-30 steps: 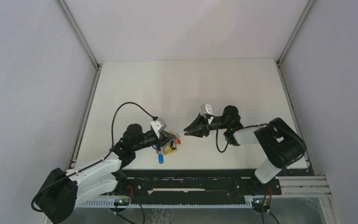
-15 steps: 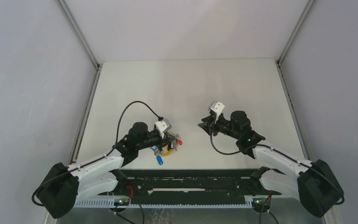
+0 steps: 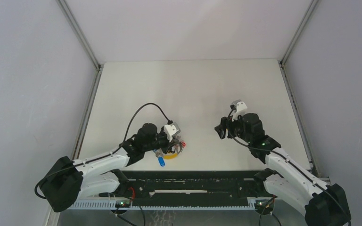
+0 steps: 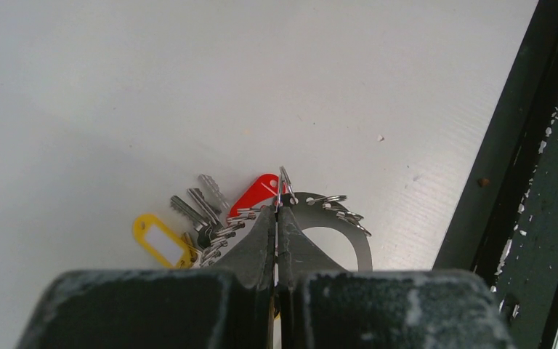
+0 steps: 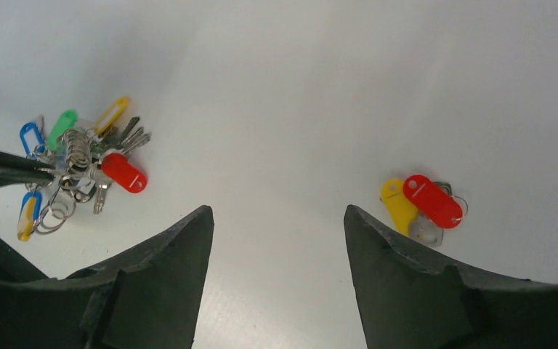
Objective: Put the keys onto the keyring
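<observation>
2 keys (image 5: 421, 202) lie beyond spread right gripper (image 5: 277, 211); left gripper (image 4: 277, 211) pinches keyring (image 4: 309, 214).

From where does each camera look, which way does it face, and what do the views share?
Top external: above and behind, facing down on the table; the left arm and right arm show.
Left wrist: on the left arm, facing along the shut left gripper to the keyring it pinches.
Right wrist: on the right arm, facing down through the open right gripper at two loose keys.
Shared: all three show the keyring.
</observation>
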You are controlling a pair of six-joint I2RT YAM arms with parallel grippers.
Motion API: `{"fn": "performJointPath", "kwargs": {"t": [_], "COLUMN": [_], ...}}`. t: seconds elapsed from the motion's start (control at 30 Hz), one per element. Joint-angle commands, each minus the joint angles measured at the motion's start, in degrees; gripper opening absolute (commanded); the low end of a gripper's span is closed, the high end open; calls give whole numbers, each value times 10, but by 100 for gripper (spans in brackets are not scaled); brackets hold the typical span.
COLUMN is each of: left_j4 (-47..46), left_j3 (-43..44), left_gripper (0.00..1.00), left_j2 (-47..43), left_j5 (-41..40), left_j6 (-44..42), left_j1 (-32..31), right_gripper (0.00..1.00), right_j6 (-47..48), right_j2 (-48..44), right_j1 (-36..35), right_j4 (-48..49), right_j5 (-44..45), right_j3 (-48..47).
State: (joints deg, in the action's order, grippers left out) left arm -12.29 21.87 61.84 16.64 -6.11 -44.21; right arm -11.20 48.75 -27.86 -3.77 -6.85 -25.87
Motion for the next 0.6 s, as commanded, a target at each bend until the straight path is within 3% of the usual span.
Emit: {"fn": "performJointPath", "kwargs": {"t": [0.0,0.13,0.57], "left_j4": [-25,-30,-8], "left_j3": [27,28,44], "left_gripper": [0,0,0], "left_j2": [7,11,18], "left_j5": [0,14,39], "left_j6": [-12,-11,-7], "left_j1": [-6,-6,-6], "right_gripper": [66,64,63], "right_j6": [-40,1,209], "right_j2": [7,36,218], "right_j1": [41,30,-97], "right_j4": [-22,19,266], "right_j5": [-45,-154,-366], "right_j3": [-5,-5,-4]}}
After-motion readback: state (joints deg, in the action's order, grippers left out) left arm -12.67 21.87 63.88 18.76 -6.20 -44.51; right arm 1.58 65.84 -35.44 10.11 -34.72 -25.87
